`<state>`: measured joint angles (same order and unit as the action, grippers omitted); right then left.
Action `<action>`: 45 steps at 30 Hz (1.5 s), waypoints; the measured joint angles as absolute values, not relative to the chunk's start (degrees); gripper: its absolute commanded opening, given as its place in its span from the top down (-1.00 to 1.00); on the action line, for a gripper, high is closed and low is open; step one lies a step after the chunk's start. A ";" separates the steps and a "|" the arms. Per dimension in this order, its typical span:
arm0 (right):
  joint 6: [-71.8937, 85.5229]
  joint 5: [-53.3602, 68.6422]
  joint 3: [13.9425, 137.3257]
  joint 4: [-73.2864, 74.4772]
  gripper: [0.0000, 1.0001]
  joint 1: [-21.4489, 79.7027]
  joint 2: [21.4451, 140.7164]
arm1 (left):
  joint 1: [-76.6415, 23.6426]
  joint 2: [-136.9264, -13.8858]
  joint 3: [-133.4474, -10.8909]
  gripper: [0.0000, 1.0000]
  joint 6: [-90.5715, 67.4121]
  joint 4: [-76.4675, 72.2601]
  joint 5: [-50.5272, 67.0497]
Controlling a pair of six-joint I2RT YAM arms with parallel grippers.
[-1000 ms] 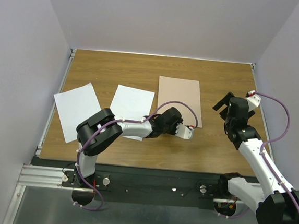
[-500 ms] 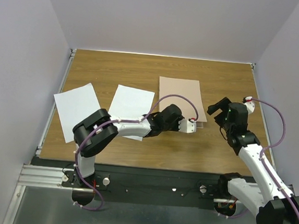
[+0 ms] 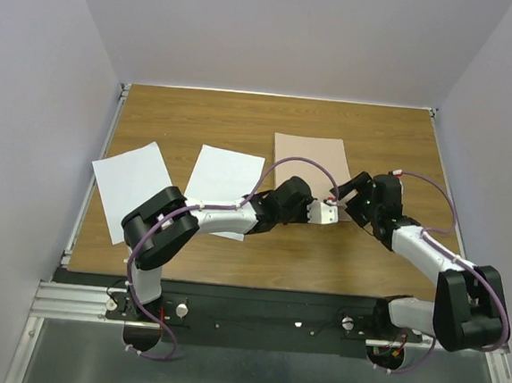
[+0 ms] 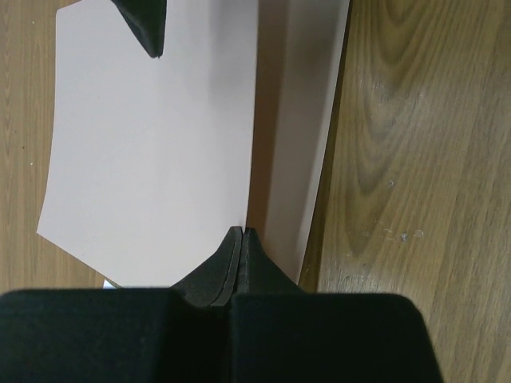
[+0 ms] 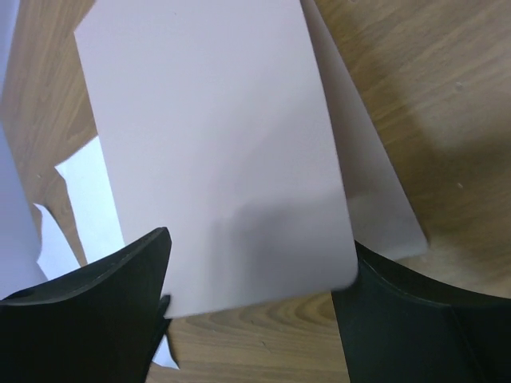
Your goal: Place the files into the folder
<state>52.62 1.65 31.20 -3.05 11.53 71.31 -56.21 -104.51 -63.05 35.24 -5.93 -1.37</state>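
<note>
The tan folder [image 3: 308, 160] lies on the wooden table at the middle back. Its top cover [image 4: 152, 152] is raised off the lower leaf [image 4: 299, 159]. My left gripper [image 3: 333, 213] [image 4: 239, 235] is shut on the cover's near edge. At the folder's near right corner my right gripper [image 3: 356, 191] [image 5: 259, 247] stands open, with the lifted cover [image 5: 215, 152] between its fingers and touching neither. Two white files lie flat to the left: one [image 3: 129, 185] at the far left, the other [image 3: 224, 178] partly under my left arm.
The table's back and right side show bare wood [image 3: 244, 119]. Grey walls close in the left, back and right. One finger [image 4: 144, 24] of the right gripper shows at the top of the left wrist view.
My right arm has swung left and down from the table's right side to the folder's near right corner. My left gripper has shifted slightly right along the folder's near edge.
</note>
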 measured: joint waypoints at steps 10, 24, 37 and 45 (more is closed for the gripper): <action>57.69 3.81 31.14 -18.63 0.99 11.53 83.64 | -55.83 -104.44 -63.05 1.00 34.92 -5.48 0.36; 51.16 -2.87 31.92 -12.47 0.99 12.43 69.82 | -56.01 -99.39 -72.69 -0.97 32.93 3.14 5.48; 25.82 -8.34 49.25 9.82 0.98 20.43 65.23 | -55.33 -98.19 -116.81 -0.97 11.88 8.51 -15.46; 18.63 -23.62 53.23 16.14 0.92 41.45 66.65 | -49.50 -81.71 -99.39 -0.97 -14.37 13.19 -28.86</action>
